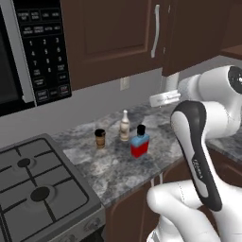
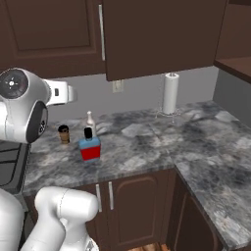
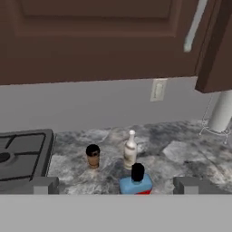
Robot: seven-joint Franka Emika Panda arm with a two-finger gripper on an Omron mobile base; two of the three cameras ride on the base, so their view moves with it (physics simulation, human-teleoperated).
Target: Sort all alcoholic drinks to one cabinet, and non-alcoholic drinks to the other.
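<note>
Blue square bottle (image 3: 136, 185) on counter (image 1: 113, 165) judged glass-slick, best grasped across flat sides; gripper (image 3: 115, 185) wide open, nothing held.

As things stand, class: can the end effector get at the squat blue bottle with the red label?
Probably yes: the blue bottle stands nearest the open end effector, with the pale bottle and coffee cup behind it.

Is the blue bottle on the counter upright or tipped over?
Upright. The blue bottle stands on its red base on the counter with its black cap pointing up, apart from the pale bottle behind it.
</note>
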